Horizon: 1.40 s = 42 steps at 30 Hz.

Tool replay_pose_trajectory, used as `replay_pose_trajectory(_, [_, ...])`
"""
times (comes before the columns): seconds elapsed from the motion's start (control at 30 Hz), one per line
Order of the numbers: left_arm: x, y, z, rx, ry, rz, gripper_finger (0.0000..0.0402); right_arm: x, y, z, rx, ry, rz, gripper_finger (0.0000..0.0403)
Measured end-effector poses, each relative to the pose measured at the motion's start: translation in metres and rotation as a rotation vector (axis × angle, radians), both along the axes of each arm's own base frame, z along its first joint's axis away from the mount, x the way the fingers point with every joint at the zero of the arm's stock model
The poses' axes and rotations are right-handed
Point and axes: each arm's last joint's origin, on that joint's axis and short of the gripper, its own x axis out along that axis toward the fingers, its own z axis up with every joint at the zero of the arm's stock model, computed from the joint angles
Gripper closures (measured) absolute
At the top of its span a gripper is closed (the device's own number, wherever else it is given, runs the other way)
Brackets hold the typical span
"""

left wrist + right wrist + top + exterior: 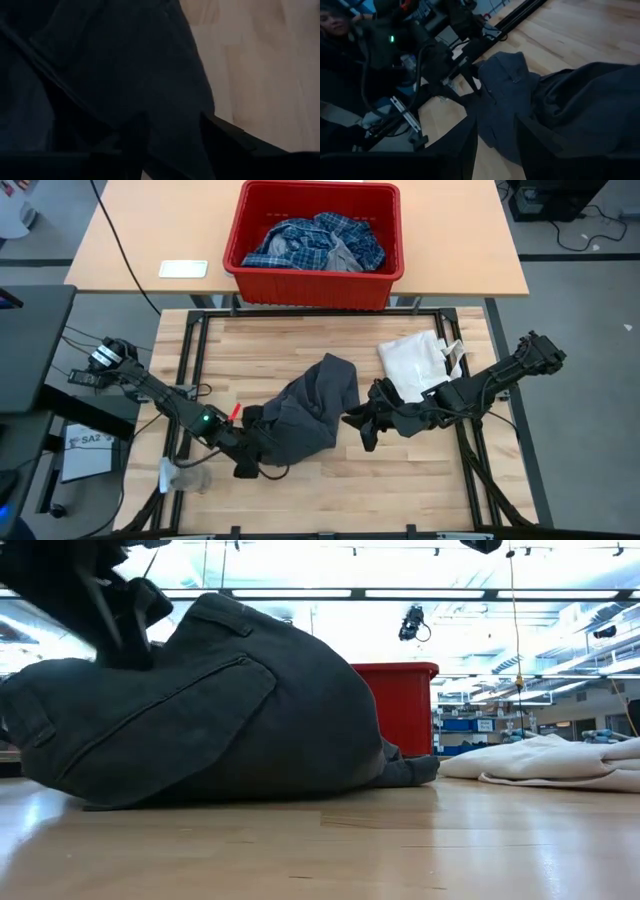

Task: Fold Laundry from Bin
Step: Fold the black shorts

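- Left gripper [245, 465]: down at the near-left corner of the dark grey shorts [305, 415]. The left wrist view shows dark cloth filling the gap between its two fingers, so the jaws stand narrow with a fold of the garment between them. Judged the nearer arm and the one placed to make the coming fold.
- Dark grey shorts: bunched in a mound at the middle of the table [400, 470]. The long axis runs on a diagonal, from the near left by the left gripper to the far right.
- Right gripper [362, 425]: raised near the garment's right edge. Its wrist view shows the fingers part-way apart with the shorts well below the tips. It grips nothing.
- White fabric bag [415, 365]: flat, beyond the right gripper, clear of the shorts.
- Bin [315, 280]: farthest off, on the far table, with the plaid shirt [310, 242] in it and untouched.
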Motion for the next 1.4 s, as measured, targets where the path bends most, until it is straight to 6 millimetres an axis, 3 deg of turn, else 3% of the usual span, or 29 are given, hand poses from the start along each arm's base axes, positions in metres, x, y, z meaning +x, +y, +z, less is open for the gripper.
replay_pose_trajectory(0.27, [0.005,0.024,0.049,-0.106,-0.157,0.082,0.0232,0.005,0.0,-0.007,-0.021,0.036,0.0,0.0268])
replay_pose_trajectory(0.53, [-0.033,0.036,0.063,-0.125,-0.073,0.098,0.0232,0.019,0.005,-0.023,-0.023,0.059,0.003,0.0268])
replay_pose_trajectory(0.7, [-0.047,0.028,0.056,-0.073,0.001,0.021,0.0232,0.029,0.01,-0.037,-0.033,0.092,0.013,0.0268])
replay_pose_trajectory(0.83, [-0.053,0.023,0.037,-0.011,0.055,-0.038,0.0232,0.038,0.014,-0.049,-0.062,0.104,0.029,0.0268])
replay_pose_trajectory(1.13, [-0.056,0.032,0.002,0.117,0.042,0.048,0.0232,0.047,0.021,-0.052,-0.086,0.055,0.083,0.0257])
replay_pose_trajectory(1.27, [-0.054,0.034,0.008,0.075,0.025,0.126,0.0232,0.047,0.025,-0.046,-0.12,0.017,0.116,0.0255])
replay_pose_trajectory(1.4, [-0.053,0.03,0.026,0.029,0.019,0.119,0.0232,0.045,0.029,-0.044,-0.175,0.0,0.14,0.0255])
